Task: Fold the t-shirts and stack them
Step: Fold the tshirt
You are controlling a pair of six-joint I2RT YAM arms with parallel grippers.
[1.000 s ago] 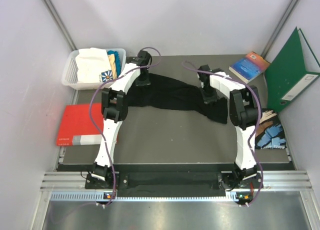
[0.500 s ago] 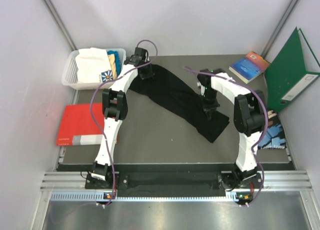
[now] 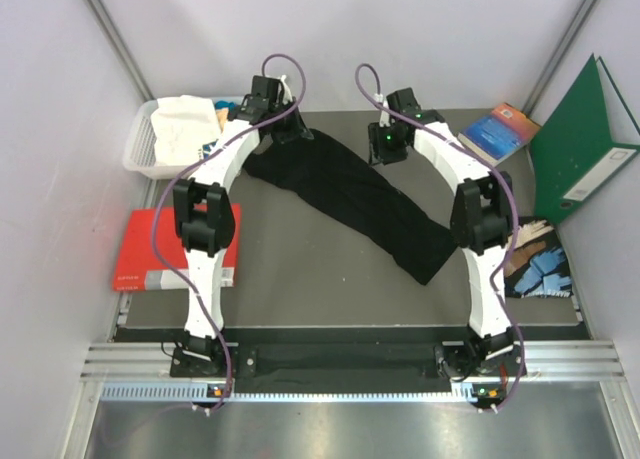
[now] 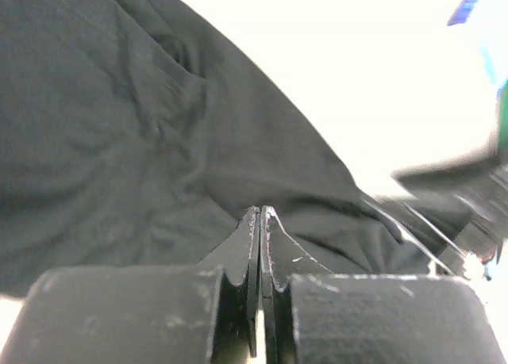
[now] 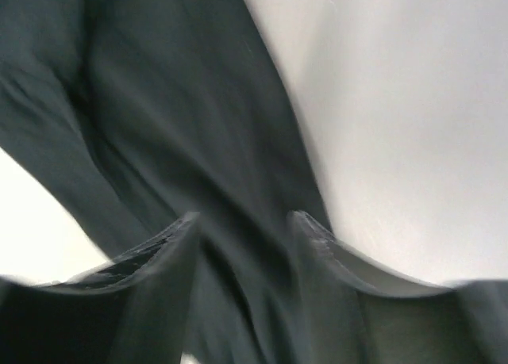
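The large black t-shirt (image 3: pixel 350 199) lies bunched in a long diagonal band, from the back left of the table down to the right front. My left gripper (image 3: pixel 290 129) is at the band's back-left end and is shut on the black cloth. In the left wrist view its jaws (image 4: pixel 260 211) are pressed together and the folds fan out from the tips. My right gripper (image 3: pixel 386 149) hangs open beside the band's far edge. Its fingers (image 5: pixel 244 218) stand apart over blurred black cloth and grip nothing. A white t-shirt (image 3: pixel 185 124) and a teal one lie in a bin.
The clear plastic bin (image 3: pixel 135 157) stands at the back left. A red book (image 3: pixel 150 247) lies at the left edge, partly under the left arm. A blue book (image 3: pixel 497 131), an upright green folder (image 3: pixel 580 144) and a magazine (image 3: pixel 540 267) line the right side.
The right gripper has opened, dropped the shirt's right end and swung toward the back. The left gripper pulled its end farther back. The shirt went from a level band to a diagonal one.
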